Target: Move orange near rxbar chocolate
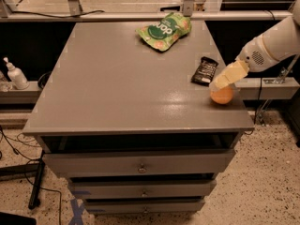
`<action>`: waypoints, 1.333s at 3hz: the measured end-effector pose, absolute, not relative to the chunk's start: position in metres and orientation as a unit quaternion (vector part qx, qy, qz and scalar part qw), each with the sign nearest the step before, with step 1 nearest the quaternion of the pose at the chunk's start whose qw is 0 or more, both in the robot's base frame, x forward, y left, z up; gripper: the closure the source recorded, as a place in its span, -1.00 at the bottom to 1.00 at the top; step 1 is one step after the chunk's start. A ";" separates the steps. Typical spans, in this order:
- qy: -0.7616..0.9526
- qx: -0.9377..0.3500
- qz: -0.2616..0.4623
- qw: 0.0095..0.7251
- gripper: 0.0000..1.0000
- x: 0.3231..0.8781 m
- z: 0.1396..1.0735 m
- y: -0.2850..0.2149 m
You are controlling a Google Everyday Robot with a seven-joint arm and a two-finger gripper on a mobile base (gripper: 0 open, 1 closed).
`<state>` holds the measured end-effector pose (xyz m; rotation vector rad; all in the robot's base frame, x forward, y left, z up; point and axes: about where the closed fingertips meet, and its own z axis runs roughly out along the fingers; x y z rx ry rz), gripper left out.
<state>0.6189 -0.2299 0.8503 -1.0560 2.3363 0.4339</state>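
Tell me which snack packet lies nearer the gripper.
The dark rxbar chocolate, just beside the gripper at the orange; the green pouch lies far back.

Grey tabletop is carrying 3 things, all sitting twd its right side. A green snack pouch is lying flat nr the far edge, right of ctr. The rxbar chocolate is lying flat nr the right edge, well apart from the pouch. The orange is resting just in front of the bar, nr the front-right corner. The tool is reaching in over the right edge, its tip sitting at the orange's top.
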 end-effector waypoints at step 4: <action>0.827 -0.376 0.160 0.386 -1.00 0.643 1.004 -0.260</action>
